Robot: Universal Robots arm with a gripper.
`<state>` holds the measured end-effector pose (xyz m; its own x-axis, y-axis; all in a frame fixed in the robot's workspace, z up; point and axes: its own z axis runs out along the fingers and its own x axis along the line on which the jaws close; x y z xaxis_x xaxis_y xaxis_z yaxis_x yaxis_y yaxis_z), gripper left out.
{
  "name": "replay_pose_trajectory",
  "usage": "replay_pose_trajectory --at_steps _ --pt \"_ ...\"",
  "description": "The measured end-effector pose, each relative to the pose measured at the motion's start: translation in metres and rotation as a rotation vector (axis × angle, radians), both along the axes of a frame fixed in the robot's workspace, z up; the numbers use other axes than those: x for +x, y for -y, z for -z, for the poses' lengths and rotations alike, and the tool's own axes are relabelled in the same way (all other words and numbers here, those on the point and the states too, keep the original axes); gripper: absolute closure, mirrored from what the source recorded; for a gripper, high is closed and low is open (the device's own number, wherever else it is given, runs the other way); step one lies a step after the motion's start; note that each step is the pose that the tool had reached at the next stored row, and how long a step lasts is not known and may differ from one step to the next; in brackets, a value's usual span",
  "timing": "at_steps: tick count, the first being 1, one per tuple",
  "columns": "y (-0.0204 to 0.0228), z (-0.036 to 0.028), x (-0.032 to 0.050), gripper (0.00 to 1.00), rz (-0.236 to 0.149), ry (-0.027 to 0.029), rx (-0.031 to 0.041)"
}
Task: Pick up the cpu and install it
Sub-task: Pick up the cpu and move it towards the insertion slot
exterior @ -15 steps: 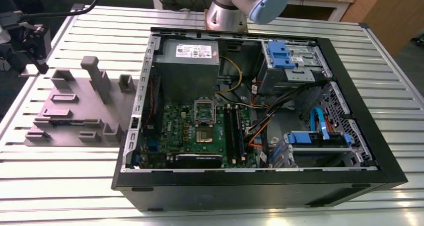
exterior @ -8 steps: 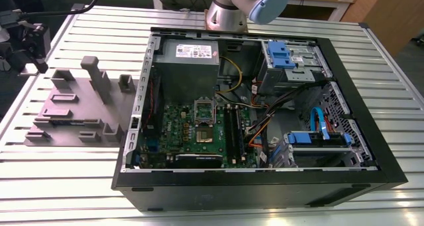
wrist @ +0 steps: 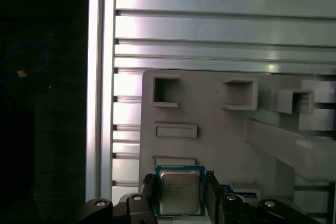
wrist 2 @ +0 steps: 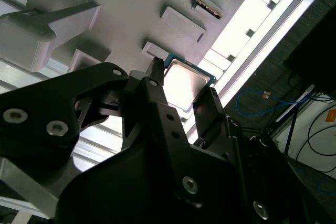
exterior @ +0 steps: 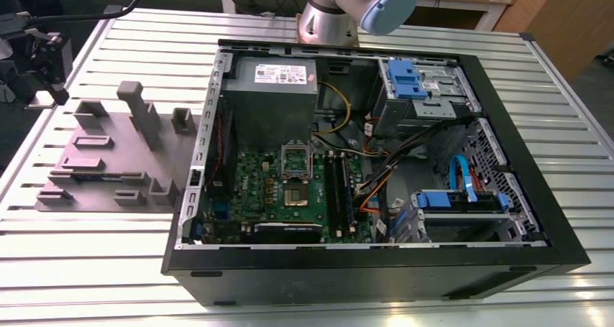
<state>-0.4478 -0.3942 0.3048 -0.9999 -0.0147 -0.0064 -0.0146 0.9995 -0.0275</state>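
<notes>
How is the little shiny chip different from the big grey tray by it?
The cpu has a shiny metal top with a blue-green rim; the grey tray is dull and one colour. The cpu is flat and smooth; the grey tray has raised blocks and square pockets. The cpu is far smaller than the grey tray. Both have straight edges.

Arm and gripper: finish and fittings.
Exterior view: arm [exterior: 326, 14] is a silver-grey metal tube, its joint closed by a round pale-blue cap [exterior: 389, 7]. Both wrist views: gripper [wrist 2: 184, 85] [wrist: 179, 182] is matt black, built of angular plates and links fastened with round silver screws [wrist 2: 189, 184]. It has two narrow black fingers [wrist 2: 157, 93] with small screw holes.
</notes>
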Motion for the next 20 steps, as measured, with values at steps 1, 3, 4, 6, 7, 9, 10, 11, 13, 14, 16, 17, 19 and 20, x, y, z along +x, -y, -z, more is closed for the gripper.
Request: replay_pose_trajectory --at_steps 1,3,4,6,7,9,10,11,13,14,16,17,19,20 --pt "0.0000 -0.0005 0.0000 0.53 0.000 -0.0001 -0.0001" --pt "0.0000 -0.0015 0.0000 0.53 0.000 -0.0001 -0.0001" --pt "0.0000 -0.0020 0.0000 0.53 0.000 0.0000 0.0000" --pt "0.0000 -0.0032 0.0000 0.53 0.000 0.0000 0.0000" --pt "0.0000 -0.0038 0.0000 0.53 0.000 0.0000 0.0000" --pt "0.0000 -0.0046 0.0000 0.53 0.000 0.0003 0.0001" --pt "0.0000 -0.0049 0.0000 0.53 0.000 0.0002 0.0001" --pt "0.0000 -0.0052 0.0000 0.53 0.000 0.0002 0.0001" --pt "0.0000 -0.0056 0.0000 0.53 0.000 0.0001 0.0000" --pt "0.0000 -0.0058 0.0000 0.53 0.000 0.0001 0.0000" --pt "0.0000 -0.0065 0.0000 0.53 0.000 0.0000 -0.0001" --pt "0.0000 -0.0069 0.0000 0.53 0.000 0.0000 -0.0001" --pt "0.0000 -0.0074 0.0000 0.53 0.000 0.0001 0.0000" --pt "0.0000 -0.0078 0.0000 0.53 0.000 0.0001 0.0000"
